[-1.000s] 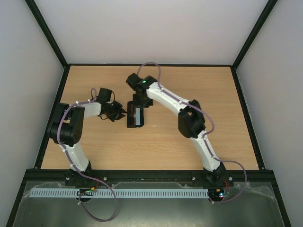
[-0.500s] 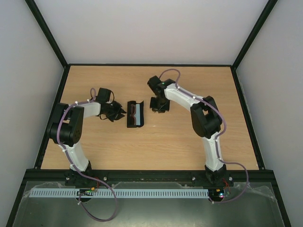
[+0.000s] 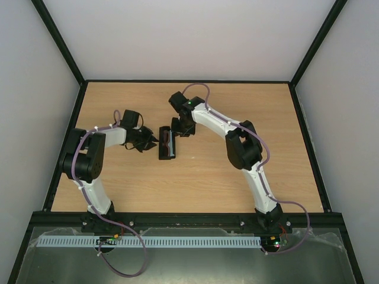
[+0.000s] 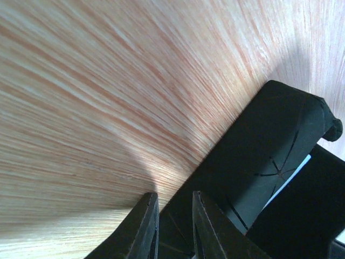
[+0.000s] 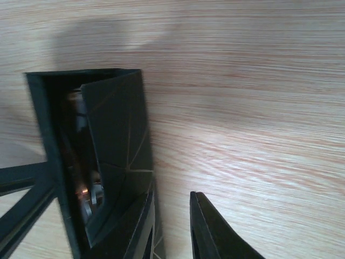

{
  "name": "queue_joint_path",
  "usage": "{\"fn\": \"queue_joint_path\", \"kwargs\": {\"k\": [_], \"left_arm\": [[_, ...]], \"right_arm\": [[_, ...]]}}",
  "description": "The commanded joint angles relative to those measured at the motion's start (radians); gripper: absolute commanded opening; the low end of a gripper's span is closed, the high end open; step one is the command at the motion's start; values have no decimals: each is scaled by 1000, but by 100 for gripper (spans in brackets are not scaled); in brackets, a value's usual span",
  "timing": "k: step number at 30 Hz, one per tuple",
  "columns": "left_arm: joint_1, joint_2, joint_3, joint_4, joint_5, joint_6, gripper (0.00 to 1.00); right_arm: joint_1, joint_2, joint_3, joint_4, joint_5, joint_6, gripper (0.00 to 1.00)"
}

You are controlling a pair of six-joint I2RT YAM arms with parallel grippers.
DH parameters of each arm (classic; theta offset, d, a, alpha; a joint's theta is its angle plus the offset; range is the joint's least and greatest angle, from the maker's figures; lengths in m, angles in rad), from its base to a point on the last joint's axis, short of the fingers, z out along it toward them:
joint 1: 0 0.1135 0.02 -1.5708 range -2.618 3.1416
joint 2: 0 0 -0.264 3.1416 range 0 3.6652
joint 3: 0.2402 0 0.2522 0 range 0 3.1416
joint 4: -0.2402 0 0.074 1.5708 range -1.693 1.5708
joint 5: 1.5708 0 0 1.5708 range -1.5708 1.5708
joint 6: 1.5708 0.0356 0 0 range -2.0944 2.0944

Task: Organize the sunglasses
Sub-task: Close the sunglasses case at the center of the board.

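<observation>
Roughly noted, jaws first. On the right gripper (image 5: 171, 197) the jaws stood a narrow gap apart with bare wood showing between them and nothing held. One finger lay against the lower edge of the lid flap (image 5: 119, 156) of the case (image 3: 167, 144), on the case's right side. On the left gripper (image 4: 175, 198) the jaws were drawn close with the case's dark wall between them, apparently pinching it at the case's left side. The sunglasses (image 5: 85, 193) lay inside the case, only an amber glint and a bit of frame visible under the half-lowered flap. A light blue sliver (image 4: 295, 174), likely a cloth, showed in the case's opening. The case rested on the desk (image 3: 195, 183).

Judged step: closing the case over the stowed glasses. The next move would call for the right gripper to press the flap fully down while the left gripper braced the case against sliding.
</observation>
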Motion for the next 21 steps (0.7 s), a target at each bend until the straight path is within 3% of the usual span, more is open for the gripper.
{"fn": "queue_joint_path", "kwargs": {"k": [1,21], "left_arm": [[-12,27,22,-1,16,-1,21],[-28,33,22,18,32,-15,22]], "right_arm": [[28,15,49,-72,-15,11,20],[75,98,172,-106,-66,3,19]]}}
